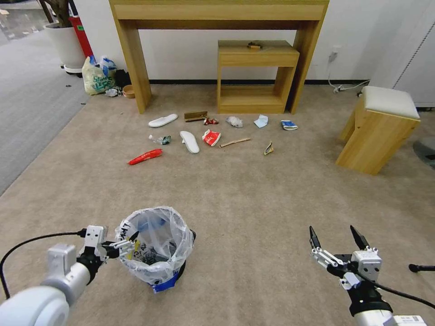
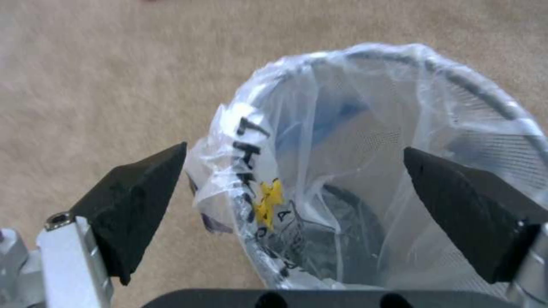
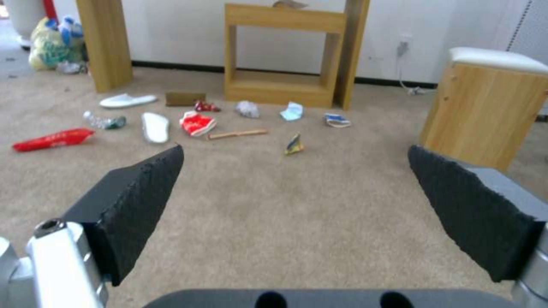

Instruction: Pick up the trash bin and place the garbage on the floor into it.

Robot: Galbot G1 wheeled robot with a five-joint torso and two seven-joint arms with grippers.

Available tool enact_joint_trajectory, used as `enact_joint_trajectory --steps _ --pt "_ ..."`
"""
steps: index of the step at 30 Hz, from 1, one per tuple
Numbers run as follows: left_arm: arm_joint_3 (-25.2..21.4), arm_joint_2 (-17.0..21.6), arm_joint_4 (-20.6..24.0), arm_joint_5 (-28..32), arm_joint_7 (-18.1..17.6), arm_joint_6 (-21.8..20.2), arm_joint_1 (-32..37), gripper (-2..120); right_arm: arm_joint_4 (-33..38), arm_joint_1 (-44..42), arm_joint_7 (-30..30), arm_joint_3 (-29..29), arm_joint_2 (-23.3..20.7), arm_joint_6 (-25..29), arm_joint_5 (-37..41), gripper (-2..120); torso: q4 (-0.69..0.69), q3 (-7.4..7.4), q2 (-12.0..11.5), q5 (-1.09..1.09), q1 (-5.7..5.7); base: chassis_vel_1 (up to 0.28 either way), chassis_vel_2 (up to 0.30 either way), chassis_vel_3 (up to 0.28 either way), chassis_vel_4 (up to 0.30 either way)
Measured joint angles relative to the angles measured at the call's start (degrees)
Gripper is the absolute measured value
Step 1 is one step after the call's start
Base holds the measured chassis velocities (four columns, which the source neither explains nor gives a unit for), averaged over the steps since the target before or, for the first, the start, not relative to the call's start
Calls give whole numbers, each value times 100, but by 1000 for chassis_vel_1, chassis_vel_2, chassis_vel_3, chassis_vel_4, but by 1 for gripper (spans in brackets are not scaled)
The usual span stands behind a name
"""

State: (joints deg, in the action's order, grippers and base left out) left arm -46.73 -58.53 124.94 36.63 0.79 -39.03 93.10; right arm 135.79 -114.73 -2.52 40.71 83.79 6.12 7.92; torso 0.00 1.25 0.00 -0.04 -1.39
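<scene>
Left gripper (image 1: pixel 129 243) is sitting wide open w/ the trash bin (image 1: pixel 156 246) rim between its fingers, bin on the carpet. Right gripper (image 1: pixel 339 238) is hovering open over bare carpet; 2 white slippers (image 1: pixel 189 141), 2 red wrappers (image 1: pixel 145 156) are lying farther off.

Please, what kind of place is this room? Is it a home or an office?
Probably an office or lab room staged to look like a home. It has a beige carpet, a plain white wall with a wooden console table and a padded wooden stool. Garbage lies in rows, as if laid out on purpose.
</scene>
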Motion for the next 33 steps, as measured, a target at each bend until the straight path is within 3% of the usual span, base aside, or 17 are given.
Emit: enact_joint_trajectory --steps 3,8,15,33 --pt "78 302 -361 497 -138 -270 -299 100 3 13 -56 -63 65 -13 -129 100 0 0 0 1 0 0 0 0 0" --pt "220 662 -728 1070 -479 -357 -659 100 54 79 -20 -67 72 -90 -172 100 0 0 0 2 0 0 0 0 0" --pt "412 957 -1209 1120 -495 -356 -896 100 58 3 50 -37 78 -33 -271 100 0 0 0 1 0 0 0 0 0" --pt "1103 807 -1693 1336 -533 -322 -1206 100 -144 -344 361 -39 112 154 -137 100 0 0 0 2 0 0 0 0 0"
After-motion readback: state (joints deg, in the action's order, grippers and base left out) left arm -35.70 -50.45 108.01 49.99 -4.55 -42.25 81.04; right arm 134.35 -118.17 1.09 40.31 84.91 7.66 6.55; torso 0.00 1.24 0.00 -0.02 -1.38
